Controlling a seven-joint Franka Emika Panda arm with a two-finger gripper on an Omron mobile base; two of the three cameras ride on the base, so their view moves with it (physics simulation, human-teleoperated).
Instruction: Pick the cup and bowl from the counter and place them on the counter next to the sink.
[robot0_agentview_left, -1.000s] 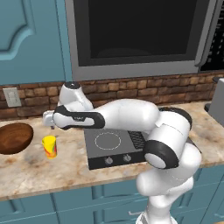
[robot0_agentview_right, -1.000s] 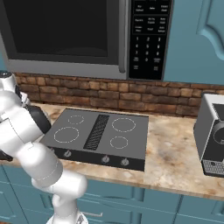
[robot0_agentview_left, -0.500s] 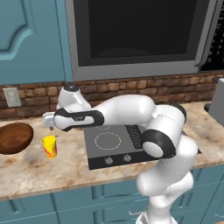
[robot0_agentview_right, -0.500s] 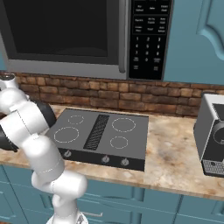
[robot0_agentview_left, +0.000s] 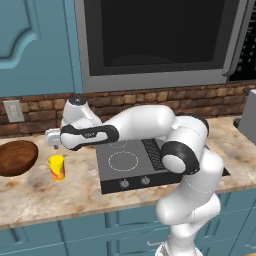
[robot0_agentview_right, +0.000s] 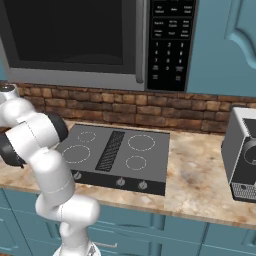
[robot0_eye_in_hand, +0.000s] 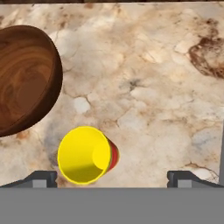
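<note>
The small yellow cup with red splotches stands upright on the beige marbled counter, left of the stovetop. The dark-brown wooden bowl rests just left of it, a small gap apart. My gripper hangs open above the cup, a little behind it and clear of it. In the hand view the cup sits low and left of centre, close to the left fingertip, and my gripper holds nothing. The bowl lies at the upper left. The sink is out of view.
A black stovetop lies right of the cup, under my arm. A microwave hangs over it against a brick backsplash. A grey coffee machine stands at the far right. A wall outlet sits behind the bowl.
The arm has swung a little further left and the hand has dropped closer over the cup. Cup and bowl have not moved, and the jaws stay open.
</note>
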